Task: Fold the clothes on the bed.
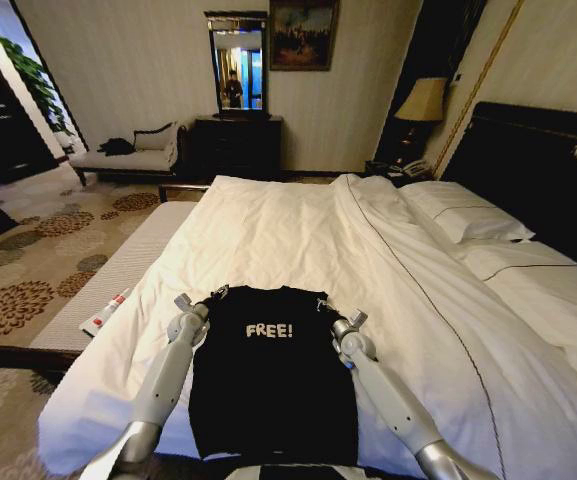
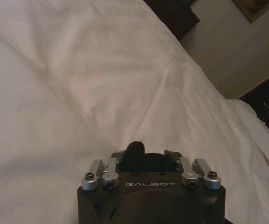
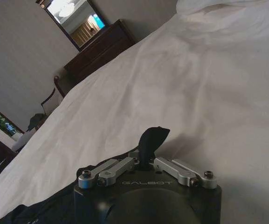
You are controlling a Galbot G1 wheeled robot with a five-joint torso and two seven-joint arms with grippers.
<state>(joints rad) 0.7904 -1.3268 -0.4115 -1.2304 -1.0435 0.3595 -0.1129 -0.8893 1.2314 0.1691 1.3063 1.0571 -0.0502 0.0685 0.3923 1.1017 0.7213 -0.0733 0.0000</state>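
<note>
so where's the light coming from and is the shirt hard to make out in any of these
Head view: lit lamp beside the headboard; black T-shirt shows no folds, only its lettering. Left wrist view: dim, duvet greyish. Right wrist view: bright mirror, pinched cloth silhouetted.

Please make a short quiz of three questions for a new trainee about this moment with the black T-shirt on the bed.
1. True or false: the black T-shirt lies on the white duvet with its "FREE!" lettering facing up.
2. What is pinched between the fingers of the right gripper?
A. a pillow corner
B. black cloth of the shirt
C. nothing
3. Fill in: the left gripper and the right gripper are both at the shirt's ____ end, the one farther from the robot.

Key
1. True.
2. B: a tuft of black fabric sticks up between the fingers.
3. Shoulder. The left gripper is still closing on a tuft of black cloth there.
</note>
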